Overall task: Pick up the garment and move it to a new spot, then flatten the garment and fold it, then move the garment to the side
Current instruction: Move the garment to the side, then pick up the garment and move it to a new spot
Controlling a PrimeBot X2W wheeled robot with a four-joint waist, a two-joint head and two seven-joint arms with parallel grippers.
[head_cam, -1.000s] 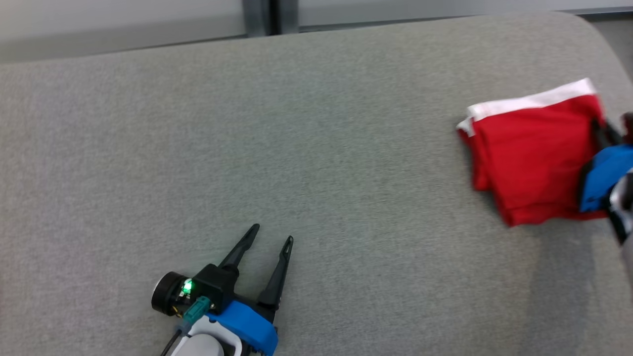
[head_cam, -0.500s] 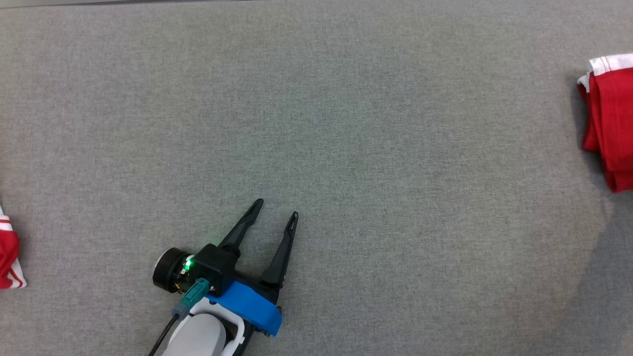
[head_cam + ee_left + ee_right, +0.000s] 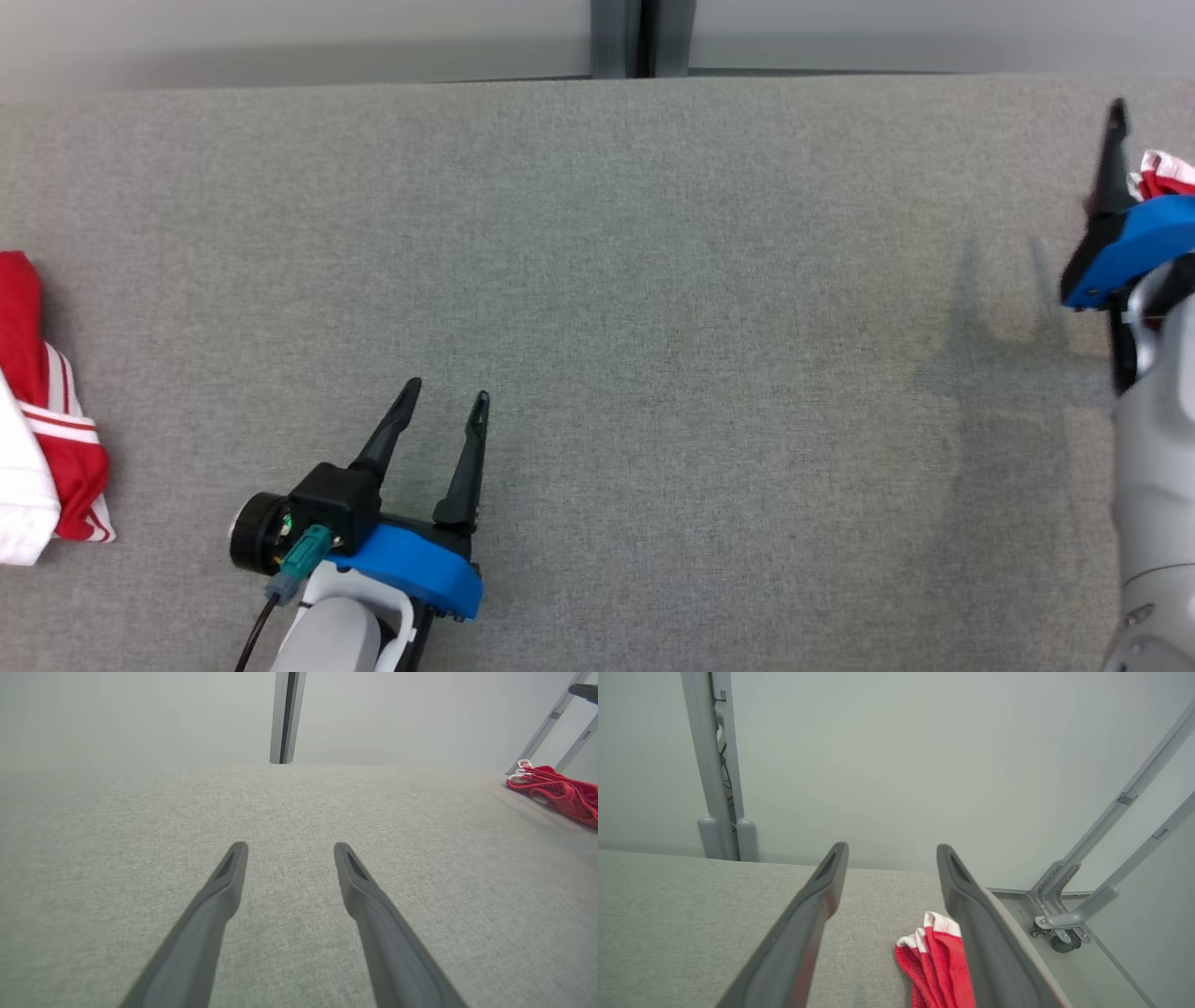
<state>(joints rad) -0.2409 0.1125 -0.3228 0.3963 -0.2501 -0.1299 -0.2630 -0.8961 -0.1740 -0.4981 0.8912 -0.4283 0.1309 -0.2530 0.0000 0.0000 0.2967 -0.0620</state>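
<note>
The garment (image 3: 941, 961) is red with a white band. It lies folded on the grey cloth-covered surface (image 3: 653, 280), near the far right corner. My right gripper (image 3: 892, 851) hangs over it, open, nothing between its fingers. In the head view one of its fingers (image 3: 1113, 159) rises at the right edge, and a bit of the garment (image 3: 1162, 173) peeks out beside it. In the left wrist view the garment (image 3: 556, 788) lies far off to the right. My left gripper (image 3: 446, 390) rests low over the surface at the lower left, open (image 3: 289, 851) and holding nothing.
Another red and white cloth (image 3: 42, 411) lies bunched at the left edge of the surface. A pale wall with a grey post (image 3: 616, 37) stands behind. Past the right corner, a metal frame on a castor (image 3: 1064, 938) stands on the floor.
My right gripper has opened and let go of the folded garment, which now lies on the surface. The head camera has swung about. My left gripper stays open.
</note>
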